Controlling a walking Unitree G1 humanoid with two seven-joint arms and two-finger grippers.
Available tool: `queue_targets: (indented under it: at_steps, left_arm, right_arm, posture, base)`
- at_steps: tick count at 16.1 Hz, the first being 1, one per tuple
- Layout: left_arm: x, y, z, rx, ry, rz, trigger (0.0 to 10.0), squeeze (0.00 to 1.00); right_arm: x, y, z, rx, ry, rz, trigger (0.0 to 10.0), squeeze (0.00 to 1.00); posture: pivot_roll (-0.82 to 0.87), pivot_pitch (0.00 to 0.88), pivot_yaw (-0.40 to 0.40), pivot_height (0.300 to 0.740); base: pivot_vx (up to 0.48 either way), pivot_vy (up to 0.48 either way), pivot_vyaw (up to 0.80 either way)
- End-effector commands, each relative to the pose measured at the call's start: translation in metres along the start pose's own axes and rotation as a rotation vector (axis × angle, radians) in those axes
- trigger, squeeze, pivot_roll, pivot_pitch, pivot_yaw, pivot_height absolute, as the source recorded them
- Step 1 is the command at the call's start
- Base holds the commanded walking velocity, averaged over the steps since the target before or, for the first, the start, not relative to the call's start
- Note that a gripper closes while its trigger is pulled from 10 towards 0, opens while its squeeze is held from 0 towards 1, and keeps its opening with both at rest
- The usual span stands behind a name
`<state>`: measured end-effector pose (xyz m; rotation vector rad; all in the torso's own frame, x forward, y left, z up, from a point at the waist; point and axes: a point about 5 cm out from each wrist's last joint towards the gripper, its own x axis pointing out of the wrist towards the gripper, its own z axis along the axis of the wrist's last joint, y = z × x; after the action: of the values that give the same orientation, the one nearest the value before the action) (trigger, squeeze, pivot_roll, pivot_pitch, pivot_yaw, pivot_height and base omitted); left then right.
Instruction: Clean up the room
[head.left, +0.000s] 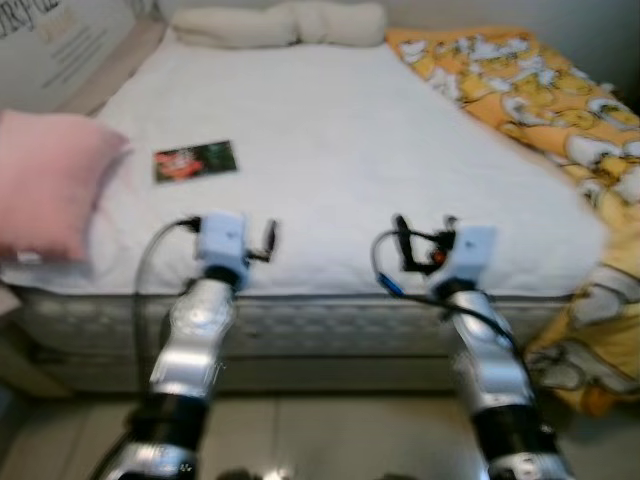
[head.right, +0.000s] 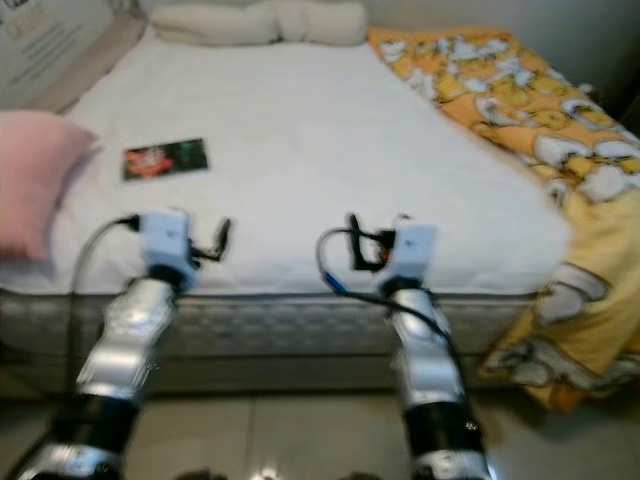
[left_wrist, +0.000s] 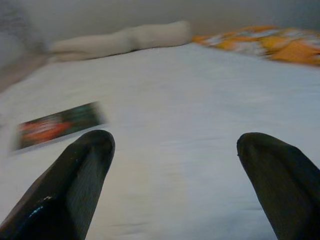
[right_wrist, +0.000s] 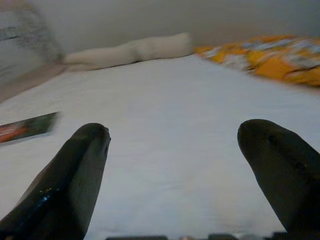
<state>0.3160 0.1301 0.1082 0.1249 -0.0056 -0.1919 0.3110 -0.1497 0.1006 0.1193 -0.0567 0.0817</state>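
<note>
Lying at the far left edge of the white-sheeted bed (head.left: 330, 130), a soft pink pillow (head.left: 45, 185) is resting well to the left of the left end effector (left_wrist: 175, 145). A flat, dark rectangular card with red print (head.left: 195, 160) is sitting on the sheet just ahead and left of that end effector, whose black fingers (left_wrist: 75, 175) are spreading wide over the near mattress edge. Beside it, the right end effector (right_wrist: 172, 135) is hovering over the same edge, its fingers (right_wrist: 275, 165) also spread apart, gripping nothing. Ahead of both, a long cream bolster pillow (head.left: 280, 25) is lying along the bed's far side. Right of the right end effector, an orange-yellow patterned blanket (head.left: 560, 110) is draping off the bed's corner.
</note>
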Motion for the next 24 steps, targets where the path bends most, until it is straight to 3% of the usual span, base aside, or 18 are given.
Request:
queue_targets:
  at_steps: [1,4,8,16,24]
  left_arm:
    - [0.0017,0.0044,0.0051,0.014,-0.017,0.0,10.0,0.0]
    - [0.0027,0.0043,0.0025,-0.012,0.005,0.003,10.0,0.0]
    - [0.0031,0.0049,-0.0016,-0.047,0.027,0.022,10.0,0.0]
    - [0.003,0.004,-0.002,-0.01,0.033,0.006,10.0,0.0]
    - [0.0039,-0.0009,0.0024,0.034,0.009,-0.039,10.0,0.0]
  right_arm:
    - [0.002,0.0039,0.0036,-0.004,-0.021,0.007,10.0,0.0]
    - [0.0011,0.0049,0.0017,-0.004,-0.015,0.008,10.0,0.0]
    - [0.0002,0.0051,0.001,-0.011,-0.011,0.021,10.0,0.0]
    - [0.0014,0.0051,-0.0006,-0.003,-0.005,0.015,10.0,0.0]
    - [0.0015,0.0057,-0.0014,-0.005,-0.001,0.009,10.0,0.0]
  posture:
    - [-0.05,0.0,0.003,0.736]
    - [-0.05,0.0,0.002,0.736]
    - [-0.05,0.0,0.0,0.736]
    - [-0.04,0.0,0.0,0.736]
    - [-0.05,0.0,0.003,0.736]
  base:
    - [0.0,-0.48,0.0]
    - [0.0,-0.414,0.0]
    - [0.0,0.0,0.5]
    - [0.0,0.0,0.61]
    - [0.0,-0.48,0.0]
